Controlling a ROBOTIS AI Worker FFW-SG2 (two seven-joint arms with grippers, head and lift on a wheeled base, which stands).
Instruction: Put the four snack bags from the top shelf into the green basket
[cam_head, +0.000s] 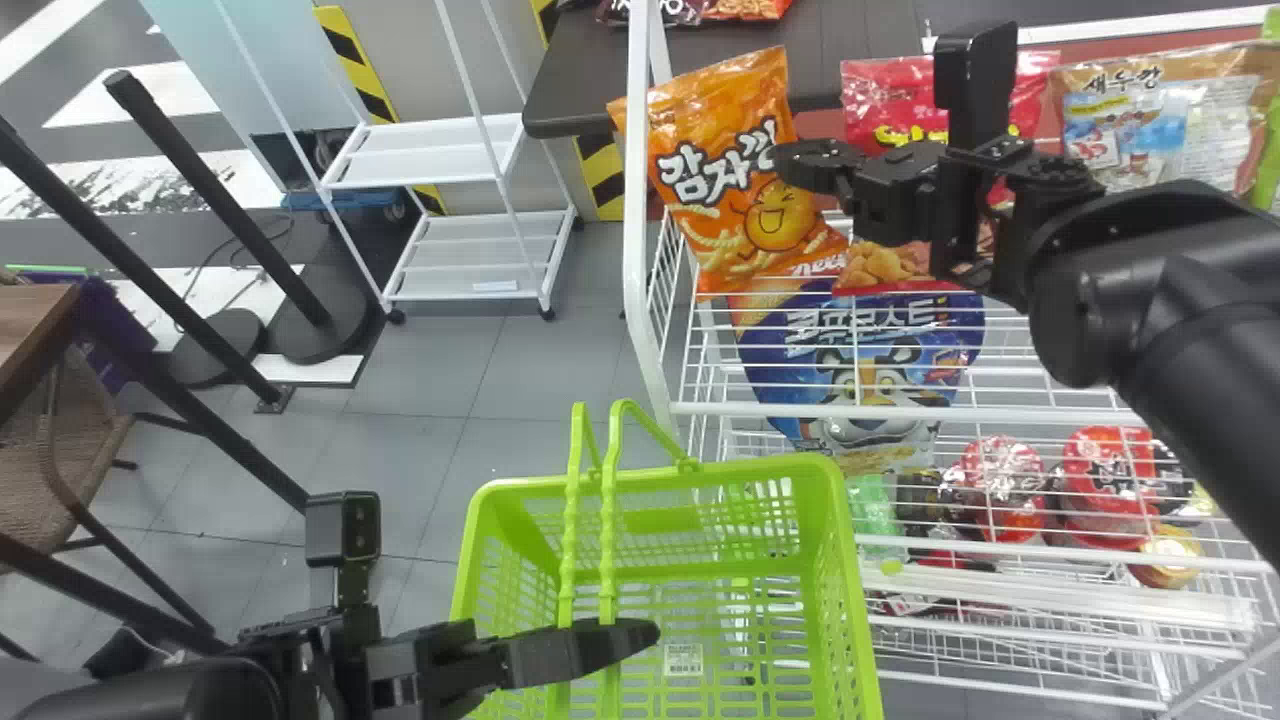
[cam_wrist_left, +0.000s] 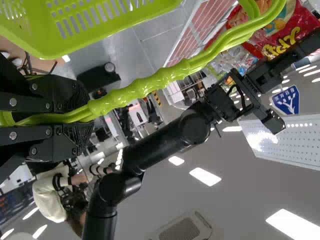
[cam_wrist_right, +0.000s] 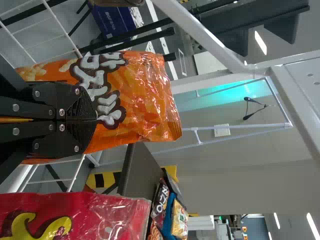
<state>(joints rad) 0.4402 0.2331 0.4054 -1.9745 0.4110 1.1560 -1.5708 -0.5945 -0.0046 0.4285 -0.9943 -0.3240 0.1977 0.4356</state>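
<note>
My right gripper (cam_head: 790, 160) is shut on the orange snack bag (cam_head: 715, 170), which stands tilted at the top shelf's (cam_head: 1050, 412) left end. In the right wrist view, the gripper (cam_wrist_right: 95, 120) has its fingers together against the orange bag (cam_wrist_right: 145, 100). A red bag (cam_head: 880, 90) and a brown-and-clear bag (cam_head: 1170, 120) stand farther right, with a green edge (cam_head: 1268, 140) at the far right. The green basket (cam_head: 840, 560) hangs front centre; my left gripper (cam_head: 610, 645) is shut on its handle. The left wrist view has that gripper (cam_wrist_left: 85, 117) around the green handle (cam_wrist_left: 140, 85).
A blue bag (cam_head: 860, 350) shows through the top shelf's wires. Red-lidded packages (cam_head: 1000, 485) stand on a lower shelf. The white rack post (cam_head: 636, 200) rises beside the orange bag. A dark table (cam_head: 570, 90) is behind, and a white trolley (cam_head: 480, 255) stands back left.
</note>
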